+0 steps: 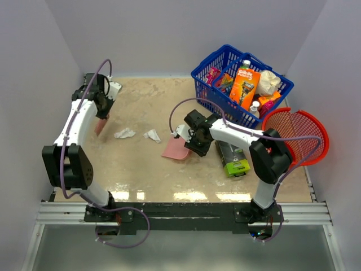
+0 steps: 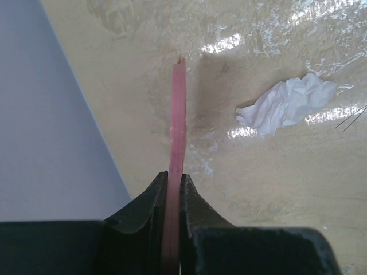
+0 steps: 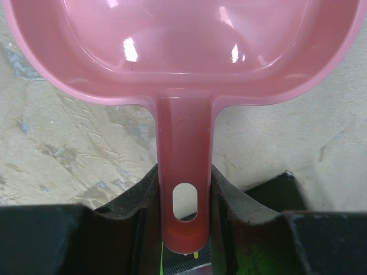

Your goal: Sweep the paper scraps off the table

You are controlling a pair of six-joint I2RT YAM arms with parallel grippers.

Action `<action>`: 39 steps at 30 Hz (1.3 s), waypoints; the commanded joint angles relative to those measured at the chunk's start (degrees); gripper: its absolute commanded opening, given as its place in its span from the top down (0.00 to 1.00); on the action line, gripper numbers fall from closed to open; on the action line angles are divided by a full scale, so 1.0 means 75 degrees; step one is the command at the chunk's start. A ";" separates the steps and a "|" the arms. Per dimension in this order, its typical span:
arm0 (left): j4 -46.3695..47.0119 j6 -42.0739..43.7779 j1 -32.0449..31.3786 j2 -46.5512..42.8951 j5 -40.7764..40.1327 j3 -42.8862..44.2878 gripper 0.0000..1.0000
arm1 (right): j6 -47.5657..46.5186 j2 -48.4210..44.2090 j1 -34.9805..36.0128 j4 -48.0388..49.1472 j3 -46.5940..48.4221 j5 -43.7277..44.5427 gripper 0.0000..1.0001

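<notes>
Ok, paper scraps [image 1: 124, 133] lie on the tabletop [image 1: 141, 169] betw. your hands: prob. light, soft, quick to skid, so push them, don't pinch. L hand [image 2: 175, 182] pinches a thin pink sweeper blade [image 2: 178, 114]; R hand [image 3: 184, 172] clamps the handle of the dustpan [image 3: 183, 51].

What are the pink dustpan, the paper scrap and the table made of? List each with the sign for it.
Pink dustpan: likely moulded plastic, glossy; sharp light spots on the smooth pan, one-piece handle with a hanging hole.
Paper scrap: thin tissue-like paper, matt white; soft crumpled folds.
Table: beige stone-look surface, glossy, perhaps laminate or film; mottled pattern with wrinkled glare.
</notes>
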 commanded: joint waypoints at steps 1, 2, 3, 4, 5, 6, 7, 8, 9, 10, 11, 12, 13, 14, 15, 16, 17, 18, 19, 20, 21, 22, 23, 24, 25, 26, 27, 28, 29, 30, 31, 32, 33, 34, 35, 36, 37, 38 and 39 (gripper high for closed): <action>0.0014 -0.0580 0.0005 0.0273 0.0392 0.0224 1.00 | -0.0087 0.0022 0.0118 -0.0314 0.0460 0.0374 1.00; -0.0009 -0.0628 0.0005 0.0378 0.0591 0.0212 1.00 | -0.0099 0.0034 0.0118 -0.0349 0.0495 0.0386 1.00; -0.0044 -0.0675 0.0005 0.0437 0.0930 0.0224 1.00 | -0.0111 0.0057 0.0118 -0.0373 0.0530 0.0386 1.00; -0.0068 -0.0803 -0.0006 0.0507 0.1072 0.0224 1.00 | -0.0123 0.0080 0.0130 -0.0384 0.0589 0.0374 1.00; -0.0091 -0.0874 -0.0006 0.0589 0.1248 0.0224 1.00 | -0.0134 0.0162 0.0142 -0.0396 0.0624 0.0374 1.00; -0.0103 -0.0932 -0.0006 0.0625 0.1528 0.0212 1.00 | -0.0134 0.0186 0.0142 -0.0419 0.0636 0.0374 1.00; -0.0103 -0.1003 -0.0029 0.0671 0.1658 0.0166 1.00 | -0.0146 0.0256 0.0142 -0.0420 0.0671 0.0409 1.00; -0.0080 -0.1027 -0.0053 0.0753 0.1752 0.0154 1.00 | -0.0146 0.0338 0.0142 -0.0431 0.0683 0.0409 1.00; -0.0080 -0.1038 -0.0076 0.0800 0.1939 0.0142 1.00 | -0.0158 0.0385 0.0142 -0.0431 0.0706 0.0409 1.00; -0.0080 -0.1097 -0.0123 0.0870 0.2034 0.0154 1.00 | -0.0158 0.0408 0.0153 -0.0431 0.0741 0.0409 1.00; -0.0068 -0.1085 -0.0147 0.0999 0.2151 0.0177 1.00 | -0.0158 0.0478 0.0142 -0.0443 0.0776 0.0398 1.00; -0.0057 -0.1109 -0.0135 0.1058 0.2314 0.0189 1.00 | -0.0146 0.0514 0.0165 -0.0420 0.0800 0.0386 1.00; -0.0057 -0.1167 -0.0332 0.1128 0.2420 0.0224 1.00 | -0.0135 0.0549 0.0177 -0.0431 0.0881 0.0374 1.00; -0.0091 -0.1191 -0.0369 0.1291 0.2572 0.0259 1.00 | -0.0123 0.0596 0.0177 -0.0431 0.0940 0.0374 1.00; -0.0126 -0.1191 -0.0404 0.1363 0.2945 0.0282 1.00 | -0.0123 0.0666 0.0188 -0.0431 0.0999 0.0374 1.00; -0.0138 -0.1249 -0.0474 0.1433 0.3100 0.0341 1.00 | -0.0123 0.0701 0.0223 -0.0431 0.1092 0.0374 1.00; -0.0162 -0.1261 -0.0510 0.1526 0.3263 0.0353 1.00 | -0.0123 0.0736 0.0235 -0.0443 0.1139 0.0374 1.00; -0.0174 -0.1308 -0.0545 0.1562 0.3660 0.0376 1.00 | -0.0123 0.0772 0.0235 -0.0455 0.1186 0.0386 1.00; -0.0174 -0.1436 -0.0592 0.1597 0.3896 0.0411 1.00 | -0.0123 0.0795 0.0259 -0.0443 0.1245 0.0386 1.00; -0.0151 -0.1483 -0.0627 0.1621 0.4200 0.0423 1.00 | -0.0123 0.0819 0.0259 -0.0455 0.1269 0.0374 1.00; -0.0104 -0.1577 -0.0651 0.1598 0.4899 0.0446 1.00 | -0.0123 0.0854 0.0282 -0.0466 0.1292 0.0363 1.00; -0.0045 -0.1752 -0.0744 0.1563 0.5254 0.0412 1.00 | -0.0123 0.0877 0.0294 -0.0467 0.1304 0.0339 1.00; 0.0025 -0.1835 -0.0814 0.1539 0.5629 0.0400 1.00 | -0.0123 0.0901 0.0306 -0.0455 0.1316 0.0327 1.00; 0.0002 -0.1859 -0.0884 0.1574 0.6688 0.0411 1.00 | -0.0111 0.0924 0.0329 -0.0466 0.1316 0.0304 1.00; -0.0079 -0.1882 -0.0955 0.1621 0.7395 0.0458 1.00 | -0.0099 0.0959 0.0376 -0.0455 0.1327 0.0292 1.00; -0.0057 -0.1975 -0.0955 0.1668 0.8098 0.0435 1.00 | -0.0099 0.0983 0.0399 -0.0455 0.1327 0.0292 1.00; 0.0036 -0.2104 -0.0955 0.1645 0.8546 0.0412 1.00 | -0.0099 0.0994 0.0411 -0.0443 0.1339 0.0292 1.00; 0.0095 -0.2116 -0.0955 0.1598 0.8365 0.0504 1.00 | -0.0099 0.0983 0.0446 -0.0455 0.1351 0.0292 1.00; 0.0038 -0.2070 -0.0955 0.1505 0.8015 0.0610 1.00 | -0.0099 0.0983 0.0446 -0.0455 0.1351 0.0304 1.00; -0.0032 -0.1989 -0.0886 0.1481 0.7327 0.0738 1.00 | -0.0099 0.0971 0.0470 -0.0478 0.1339 0.0316 1.00; -0.0114 -0.1814 -0.0827 0.1457 0.7111 0.0995 1.00 | -0.0099 0.0960 0.0458 -0.0467 0.1316 0.0339 1.00; -0.0220 -0.1789 -0.0757 0.1376 0.6981 0.1113 1.00 | -0.0099 0.0913 0.0458 -0.0467 0.1293 0.0362 1.00; -0.0221 -0.1777 -0.0687 0.1329 0.6736 0.1207 1.00 | -0.0111 0.0889 0.0470 -0.0455 0.1269 0.0374 1.00; -0.0221 -0.1742 -0.0605 0.1259 0.6583 0.1359 1.00 | -0.0111 0.0866 0.0458 -0.0455 0.1199 0.0374 1.00; -0.0290 -0.1672 -0.0581 0.1095 0.6431 0.1442 1.00 | -0.0111 0.0831 0.0458 -0.0466 0.1152 0.0397 1.00; -0.0337 -0.1579 -0.0580 0.1013 0.6012 0.1512 1.00 | -0.0123 0.0761 0.0470 -0.0467 0.1117 0.0398 1.00; -0.0396 -0.1415 -0.0569 0.0931 0.5752 0.1594 1.00 | -0.0134 0.0702 0.0470 -0.0467 0.1035 0.0409 1.00; -0.0536 -0.1309 -0.0569 0.0733 0.5517 0.1595 1.00 | -0.0158 0.0644 0.0458 -0.0478 0.0988 0.0409 1.00; -0.0607 -0.1180 -0.0546 0.0615 0.5237 0.1583 1.00 | -0.0216 0.0504 0.0458 -0.0501 0.0941 0.0409 1.00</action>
